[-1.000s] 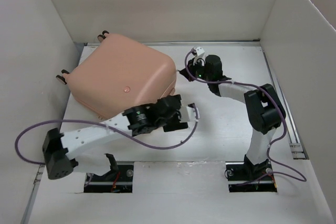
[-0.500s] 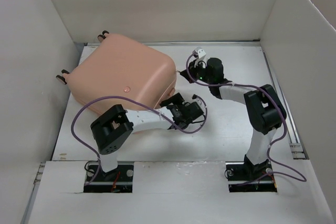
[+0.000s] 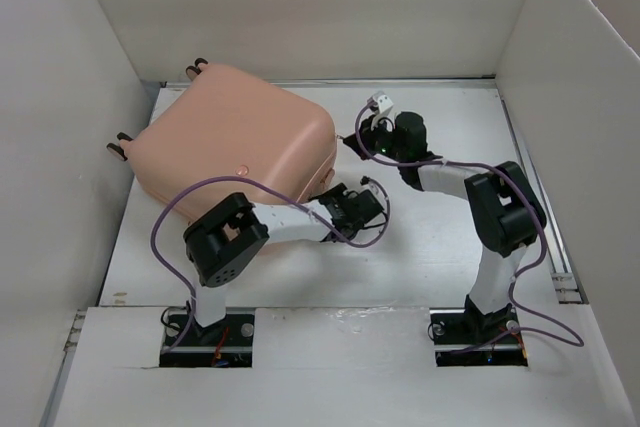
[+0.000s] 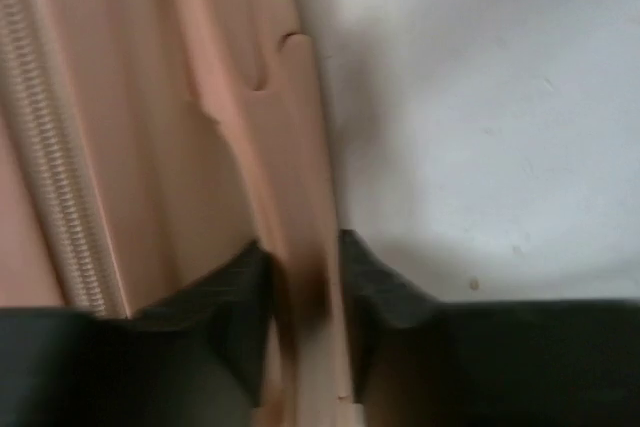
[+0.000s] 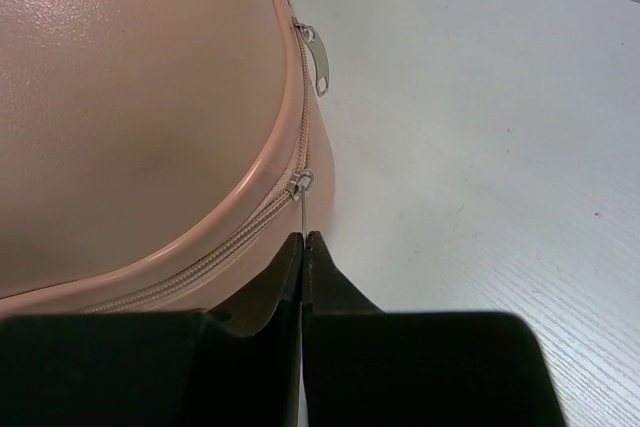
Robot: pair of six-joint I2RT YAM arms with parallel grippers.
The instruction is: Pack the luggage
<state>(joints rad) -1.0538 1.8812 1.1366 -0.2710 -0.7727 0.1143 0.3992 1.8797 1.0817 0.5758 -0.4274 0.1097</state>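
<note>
The luggage (image 3: 235, 142), a salmon-pink hard-shell suitcase, lies closed at the back left of the white table. In the left wrist view, a raised pink strip on the luggage's side (image 4: 300, 147) runs between the dark fingers of my left gripper (image 4: 300, 252), which is shut on it beside the zipper (image 4: 50, 167). From above, the left gripper (image 3: 338, 199) sits at the case's near right edge. My right gripper (image 5: 303, 239) is shut on a thin metal zipper pull (image 5: 301, 209) hanging from the slider at the rounded corner (image 3: 345, 142). A second pull (image 5: 316, 59) lies farther along the zipper.
White cardboard walls (image 3: 60, 97) enclose the table on three sides. The case's small black wheels (image 3: 197, 66) point toward the back left wall. Purple cables (image 3: 200, 192) loop off both arms. Bare table surface (image 3: 430, 227) lies right of the case.
The left arm has folded in and brought its gripper against the case's near right edge, where it has shut on the pink strip. The right arm and the case have not moved.
</note>
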